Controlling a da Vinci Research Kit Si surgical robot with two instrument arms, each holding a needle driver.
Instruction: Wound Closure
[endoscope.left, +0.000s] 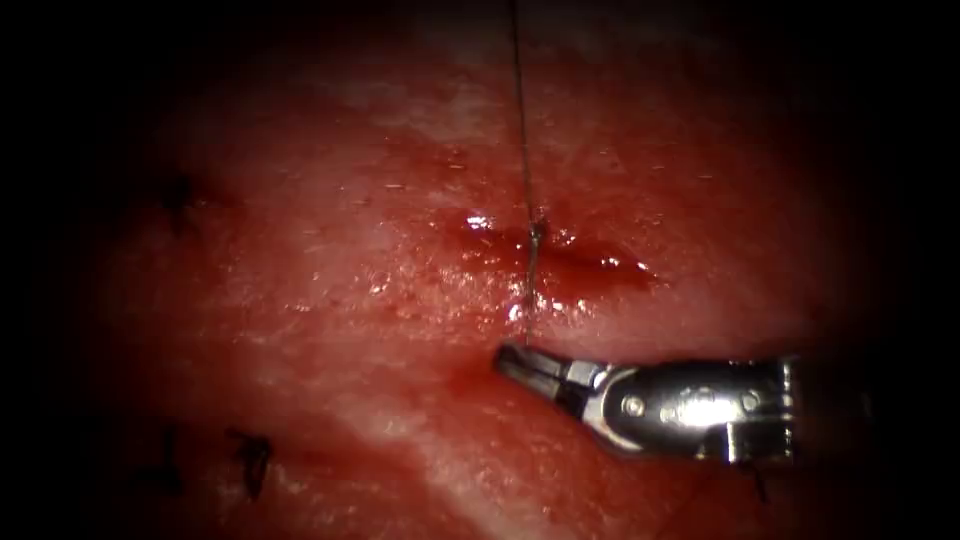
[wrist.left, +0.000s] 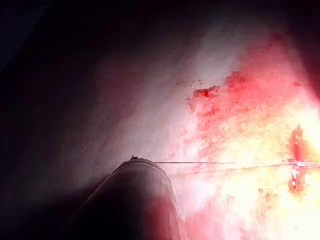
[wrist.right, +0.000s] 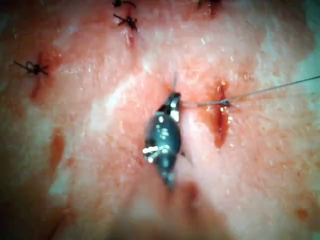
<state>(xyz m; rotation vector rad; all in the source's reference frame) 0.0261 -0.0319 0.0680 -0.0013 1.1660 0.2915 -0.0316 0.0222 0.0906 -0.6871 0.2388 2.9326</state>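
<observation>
Jaws of the right arm's silver tool (endoscope.left: 510, 360) pinch the thin dark thread (endoscope.left: 523, 150), taut across the glistening red cut (endoscope.left: 560, 255) in the wet pink tissue (endoscope.left: 350, 300); left tool's state I cannot tell.

Endoscope looks down from above and in front; wrist views peer along their shafts, sharing the cut (endoscope.left: 560, 255) and thread (endoscope.left: 522, 130).

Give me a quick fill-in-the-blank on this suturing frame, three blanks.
1. The right hand is shut on the ____.
2. The thread passes through the ____ in the tissue.
3. Left of the cut, dark ____ sit in the tissue.
Missing: thread; cut; stitches.
</observation>
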